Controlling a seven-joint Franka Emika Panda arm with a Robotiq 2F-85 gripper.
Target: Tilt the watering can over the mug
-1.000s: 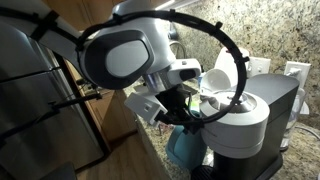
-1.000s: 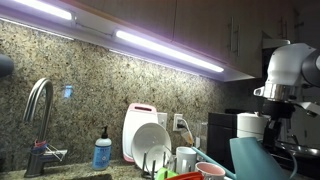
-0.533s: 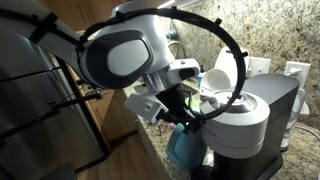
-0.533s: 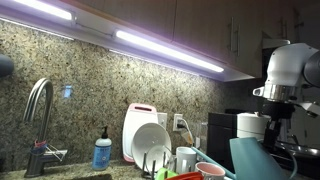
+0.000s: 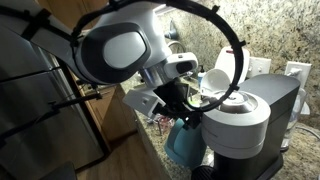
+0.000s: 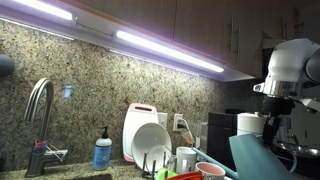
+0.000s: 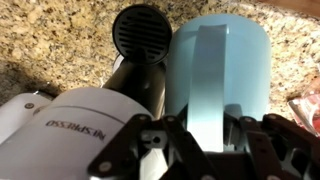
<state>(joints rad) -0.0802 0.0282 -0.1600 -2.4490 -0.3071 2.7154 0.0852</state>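
The teal-blue watering can [image 7: 220, 70] fills the upper right of the wrist view, its flat handle strap running down between my fingers. My gripper [image 7: 212, 150] is shut on that handle from above. In both exterior views the can [image 5: 185, 143] [image 6: 255, 160] hangs under my wrist, close beside the coffee machine. A white mug [image 6: 186, 158] stands at the dish rack, to the can's left in that view. I cannot make out the mug in the wrist view.
The grey-and-black coffee machine [image 7: 70, 130] [image 5: 245, 120] stands right against the can, its round black drip tray [image 7: 142, 32] beside the can's body. A dish rack with plates [image 6: 150, 140], a soap bottle [image 6: 102, 152] and a tap [image 6: 38, 110] stand along the granite counter [image 7: 50, 40].
My arm has shifted slightly and the watering can has risen a little with it. The coffee machine and dishes have not moved.
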